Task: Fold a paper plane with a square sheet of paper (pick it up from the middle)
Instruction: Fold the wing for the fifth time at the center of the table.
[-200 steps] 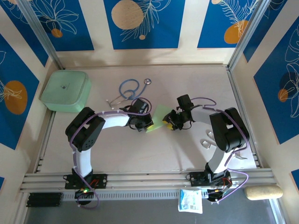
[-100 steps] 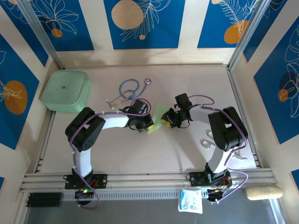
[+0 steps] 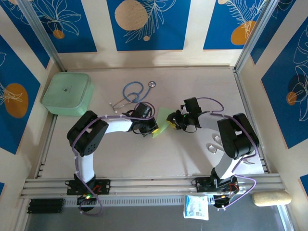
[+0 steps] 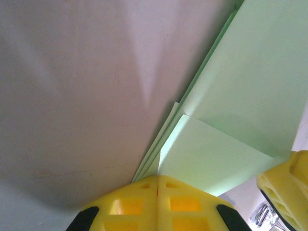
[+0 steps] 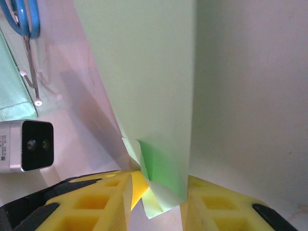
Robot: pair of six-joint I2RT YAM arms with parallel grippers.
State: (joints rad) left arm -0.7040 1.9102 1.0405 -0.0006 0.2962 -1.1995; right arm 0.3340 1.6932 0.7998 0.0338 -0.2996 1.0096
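Near the middle of the surface (image 3: 192,159), seen from above, the sheet of paper (image 3: 163,117) lies between the two arms. The left tool (image 3: 155,128) is at its 8 o'clock edge and the right tool (image 3: 172,123) at its 4 o'clock edge.

From the left wrist, the left tool's yellow fingers are pressed together. The stacked edges of the paper run straight into their seam, so they appear to be clamped on it. From the right wrist, the right tool's fingers stand apart with a crumpled corner of the paper in the gap. The paper is bracketed there, not pinched.

Some folding is clearly done. The left wrist view shows several layers along one edge and a flap creased over the main panel. The right wrist view shows a long straight fold line and a darker doubled corner.

What lies there is not a plane yet. From above it is a small lopsided patch, with no narrow point or centre crease that I can make out. I judge the task somewhere in its middle: first folds made, with the nose, the centre crease and the wings left to do.

A blue stethoscope (image 3: 132,91) lies at the paper's 11 o'clock, well apart. A mint-green box (image 3: 67,93) sits far off at 10 o'clock.
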